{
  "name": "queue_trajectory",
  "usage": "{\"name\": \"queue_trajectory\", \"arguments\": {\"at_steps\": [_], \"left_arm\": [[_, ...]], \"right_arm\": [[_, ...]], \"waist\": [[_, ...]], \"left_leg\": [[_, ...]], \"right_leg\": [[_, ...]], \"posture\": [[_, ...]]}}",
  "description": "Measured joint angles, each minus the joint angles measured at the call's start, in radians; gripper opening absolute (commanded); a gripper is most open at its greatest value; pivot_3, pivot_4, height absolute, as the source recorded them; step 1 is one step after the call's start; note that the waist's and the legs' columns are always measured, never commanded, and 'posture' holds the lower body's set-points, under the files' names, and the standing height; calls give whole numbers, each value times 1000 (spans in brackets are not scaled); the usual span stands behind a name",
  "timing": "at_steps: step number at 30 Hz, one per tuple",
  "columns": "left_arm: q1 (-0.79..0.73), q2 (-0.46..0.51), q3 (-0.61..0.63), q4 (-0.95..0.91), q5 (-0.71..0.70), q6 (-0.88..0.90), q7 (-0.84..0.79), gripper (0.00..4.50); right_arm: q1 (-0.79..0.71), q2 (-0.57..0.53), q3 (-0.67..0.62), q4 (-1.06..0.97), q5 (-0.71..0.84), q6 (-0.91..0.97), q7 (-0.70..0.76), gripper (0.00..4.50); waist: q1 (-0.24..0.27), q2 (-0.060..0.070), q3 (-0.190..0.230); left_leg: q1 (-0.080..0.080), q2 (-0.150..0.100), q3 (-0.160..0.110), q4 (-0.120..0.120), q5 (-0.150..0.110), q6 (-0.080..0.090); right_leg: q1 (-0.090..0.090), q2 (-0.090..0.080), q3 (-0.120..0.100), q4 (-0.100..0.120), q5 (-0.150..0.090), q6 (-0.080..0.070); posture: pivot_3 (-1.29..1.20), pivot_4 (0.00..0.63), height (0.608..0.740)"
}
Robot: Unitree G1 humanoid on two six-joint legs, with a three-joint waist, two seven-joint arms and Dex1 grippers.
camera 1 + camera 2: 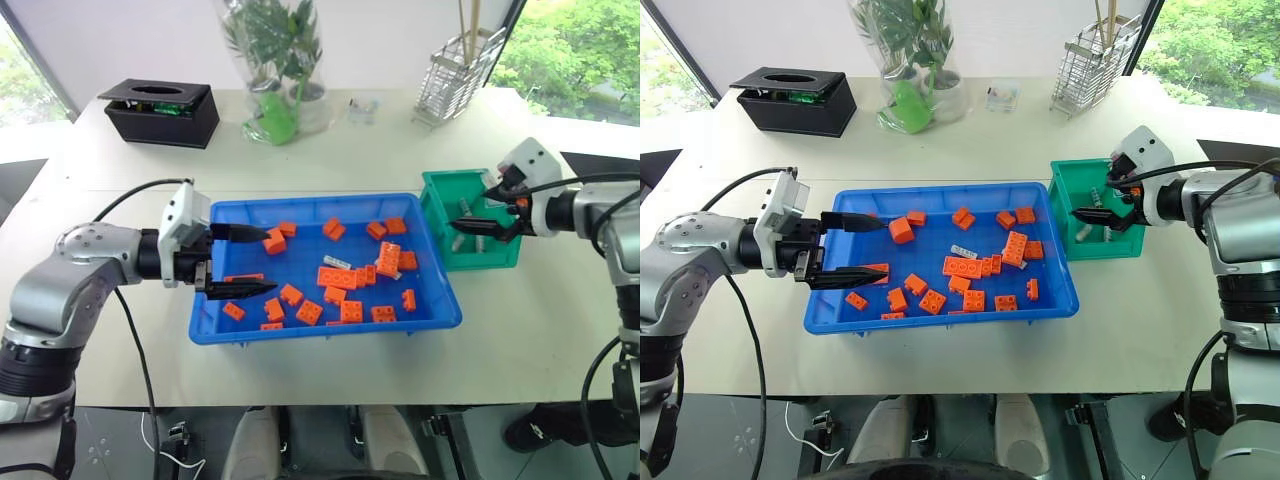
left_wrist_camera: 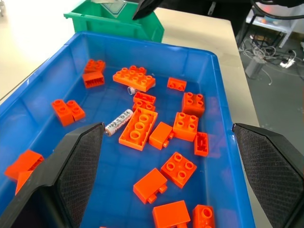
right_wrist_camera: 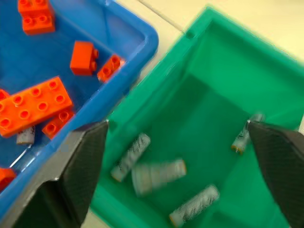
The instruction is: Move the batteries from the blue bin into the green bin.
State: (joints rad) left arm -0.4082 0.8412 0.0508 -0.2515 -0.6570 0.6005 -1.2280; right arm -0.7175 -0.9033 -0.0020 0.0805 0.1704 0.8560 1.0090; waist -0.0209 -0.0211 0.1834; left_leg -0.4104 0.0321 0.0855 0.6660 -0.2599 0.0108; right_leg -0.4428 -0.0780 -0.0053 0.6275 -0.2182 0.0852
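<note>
The blue bin (image 1: pixel 320 201) sits mid-table, holding many orange bricks (image 1: pixel 337 277) and a silver battery (image 2: pixel 118 122) beside a long brick; a second, shorter battery (image 2: pixel 131 90) lies farther in. My left gripper (image 1: pixel 270 262) hovers open over the bin's left end, nothing between its fingers. To the bin's right stands the green bin (image 1: pixel 495 258). Several batteries (image 3: pixel 130 156) lie on its floor, one of them (image 3: pixel 159 175) blurred. Above it my right gripper (image 3: pixel 178 124) is open and empty.
A black box (image 1: pixel 160 110) stands at the back left, a plant in a clear vase (image 1: pixel 280 70) at the back middle, and a wire basket (image 1: pixel 460 75) at the back right. Bare table lies in front of both bins.
</note>
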Motion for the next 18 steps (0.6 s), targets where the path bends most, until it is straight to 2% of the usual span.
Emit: {"name": "queue_trajectory", "arguments": {"at_steps": [6,12,18], "left_arm": [[0,2,1,0,-1,1,-7,4500],[2,6,3,-6,-1,1,0,4500],[8,12,12,-16,-2,5,15,4500]], "right_arm": [[-83,95,51,-123,80,9,29,4469],[-78,284,287,-140,29,0,-44,4469],[-79,374,403,-60,-51,-69,-101,4469]], "waist": [[4,0,0],[6,-1,0],[7,-1,0]], "left_leg": [[0,0,-2,0,0,0],[-1,0,-2,0,0,0],[-2,0,-2,1,0,0]], "right_leg": [[0,0,0,1,0,0],[0,0,0,1,0,0],[0,-1,-1,0,0,0]], "posture": [[0,150,736],[0,150,736],[0,150,736]]}}
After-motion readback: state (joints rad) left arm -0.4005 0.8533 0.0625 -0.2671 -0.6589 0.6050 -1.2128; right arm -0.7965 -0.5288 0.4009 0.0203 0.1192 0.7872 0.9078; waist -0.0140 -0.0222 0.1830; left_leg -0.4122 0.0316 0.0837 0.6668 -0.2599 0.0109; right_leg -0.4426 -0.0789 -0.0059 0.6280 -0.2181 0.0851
